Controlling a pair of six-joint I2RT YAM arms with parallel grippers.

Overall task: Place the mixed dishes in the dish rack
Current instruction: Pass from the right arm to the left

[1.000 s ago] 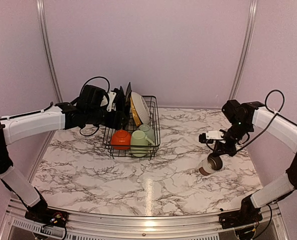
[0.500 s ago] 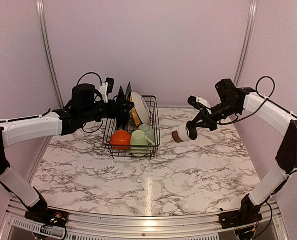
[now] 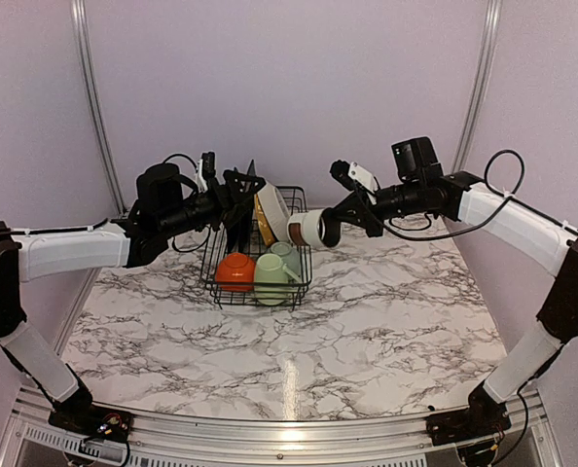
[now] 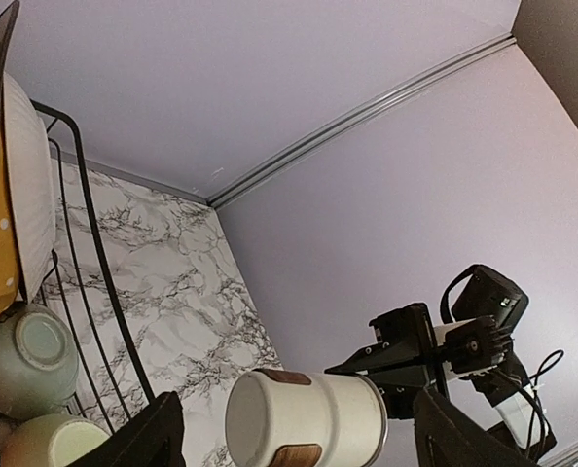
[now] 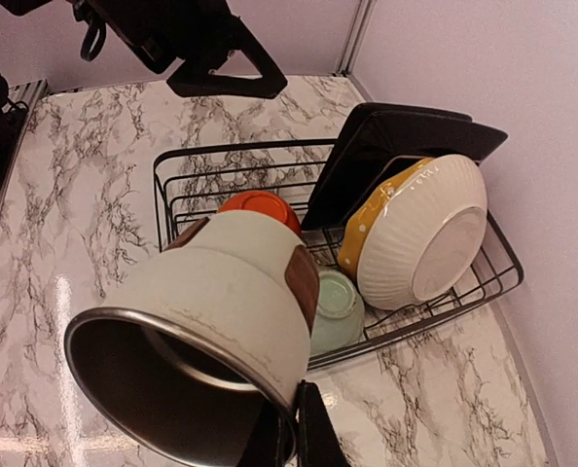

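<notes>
My right gripper [image 3: 330,224] is shut on the rim of the small cream-white and brown cup [image 3: 307,228], holding it on its side in the air by the dish rack's [image 3: 304,255] right edge. In the right wrist view the cup [image 5: 221,292] hangs above the rack [image 5: 162,185], mouth toward the camera. The rack holds the black square plates [image 3: 240,209], the yellow plate [image 3: 261,216], the white bowl [image 3: 274,209] and a pale green mug [image 3: 270,277]. My left gripper [image 3: 233,190] is open and empty, above the rack's back left.
An orange bowl [image 3: 235,270] lies upside down in the rack's front left, with a second pale green cup [image 3: 287,253] behind the mug. The marble table [image 3: 367,321] spreads in front and to the right. Walls stand close behind the rack.
My right arm has lifted the cup off the table at the right and carried it left to the rack's right edge. My left gripper has risen a little and turned toward the cup.
</notes>
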